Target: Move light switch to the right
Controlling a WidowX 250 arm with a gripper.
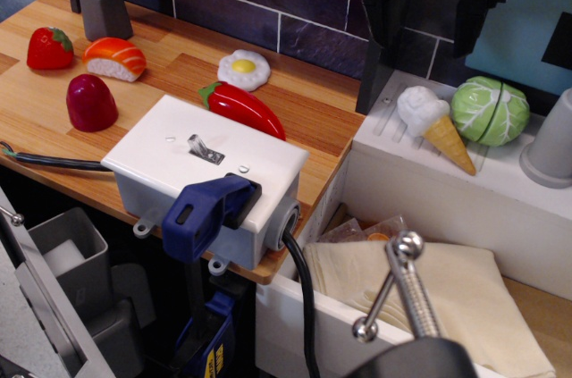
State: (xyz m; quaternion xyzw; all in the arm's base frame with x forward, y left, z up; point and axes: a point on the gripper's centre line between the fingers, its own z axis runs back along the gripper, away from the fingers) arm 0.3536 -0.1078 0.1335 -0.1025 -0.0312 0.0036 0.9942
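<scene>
The light switch (199,146) is a small silver-grey toggle lever sticking up from the top of a white rectangular box (161,172) with two small screws, at the front edge of the wooden counter. The lever leans toward the left and back. My black gripper (427,34) hangs at the top of the view, far to the right of and behind the box, over the edge between the counter and the sink. Its jaws stand wide apart and hold nothing.
A blue clamp (210,208) grips the box's front. A red pepper (243,108), fried egg (243,70), plum-red piece (90,103), sushi (114,58), strawberry (48,48) and grey shaker (105,4) lie behind it. To the right are an ice-cream cone (433,123), a cabbage (489,110), a sink with cloth (447,293) and a metal faucet (404,284).
</scene>
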